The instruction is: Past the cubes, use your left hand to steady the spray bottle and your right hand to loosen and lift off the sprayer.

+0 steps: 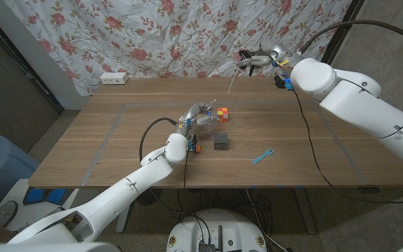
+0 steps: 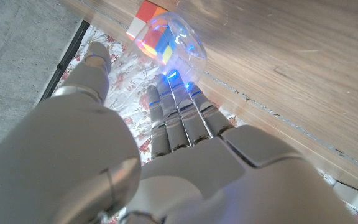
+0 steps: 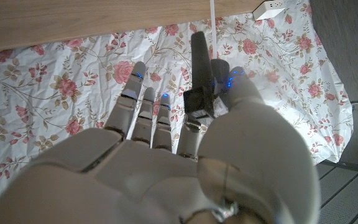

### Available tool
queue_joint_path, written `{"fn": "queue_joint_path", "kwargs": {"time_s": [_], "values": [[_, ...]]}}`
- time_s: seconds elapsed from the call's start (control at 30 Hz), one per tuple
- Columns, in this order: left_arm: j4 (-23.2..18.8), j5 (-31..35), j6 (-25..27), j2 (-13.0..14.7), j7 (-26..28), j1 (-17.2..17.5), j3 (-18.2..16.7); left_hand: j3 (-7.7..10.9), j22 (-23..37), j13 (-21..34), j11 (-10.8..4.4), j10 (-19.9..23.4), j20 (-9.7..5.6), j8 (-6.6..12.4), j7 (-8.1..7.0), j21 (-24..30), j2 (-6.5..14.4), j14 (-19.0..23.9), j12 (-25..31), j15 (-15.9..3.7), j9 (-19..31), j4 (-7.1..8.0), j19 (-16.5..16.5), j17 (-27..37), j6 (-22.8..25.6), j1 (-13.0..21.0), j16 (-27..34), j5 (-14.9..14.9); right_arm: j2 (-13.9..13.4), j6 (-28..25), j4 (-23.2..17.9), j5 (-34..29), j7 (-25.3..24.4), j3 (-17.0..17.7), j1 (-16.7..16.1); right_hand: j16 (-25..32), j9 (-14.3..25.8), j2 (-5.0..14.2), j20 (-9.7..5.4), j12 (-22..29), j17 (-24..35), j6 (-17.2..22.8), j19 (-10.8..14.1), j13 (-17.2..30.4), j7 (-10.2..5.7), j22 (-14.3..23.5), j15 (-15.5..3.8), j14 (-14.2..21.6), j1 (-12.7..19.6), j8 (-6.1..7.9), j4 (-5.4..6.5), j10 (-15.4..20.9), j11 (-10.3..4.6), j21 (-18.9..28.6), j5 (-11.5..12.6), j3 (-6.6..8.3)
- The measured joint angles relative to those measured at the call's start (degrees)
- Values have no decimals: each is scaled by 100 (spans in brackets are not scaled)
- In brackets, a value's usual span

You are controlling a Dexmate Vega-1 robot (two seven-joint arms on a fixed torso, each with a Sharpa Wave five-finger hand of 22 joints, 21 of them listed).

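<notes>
My left hand (image 1: 193, 116) holds the clear spray bottle (image 1: 206, 120) at mid-table, its fingers (image 2: 178, 106) wrapped around the clear body (image 2: 182, 40). A multicoloured cube (image 1: 222, 113) stands just right of the bottle, and it shows through the plastic (image 2: 149, 15) in the left wrist view. A dark grey cube (image 1: 222, 141) sits nearer the front. My right hand (image 1: 264, 59) is raised high over the table's far edge. It pinches the black sprayer (image 3: 201, 78) between thumb and fingers, and the thin white tube (image 1: 232, 82) hangs free below it, clear of the bottle.
A small blue object (image 1: 262, 155) lies on the table right of the dark cube. A white power strip (image 1: 114, 78) sits at the far left edge, in front of the floral curtain (image 1: 187, 35). A black cable (image 1: 306, 133) crosses the table's right side.
</notes>
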Motion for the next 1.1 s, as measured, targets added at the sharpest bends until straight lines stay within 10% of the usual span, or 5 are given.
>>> {"fn": "queue_joint_path", "kwargs": {"time_s": [1.1], "values": [[-230, -494, -259, 239, 211, 419, -491, -46, 0, -81, -83, -83, 5, -70, 0, -67, -2, -161, -101, 10, -13, 46, -160, -28, 0, -2, -44, 0, -7, -327, 547, -301, -22, -342, 251, 0, -20, 7, -83, -39, 0, -1, -41, 4, -1, 0, -71, 71, 7, -8, 0, 72, -72, 0, -2, 0]]}}
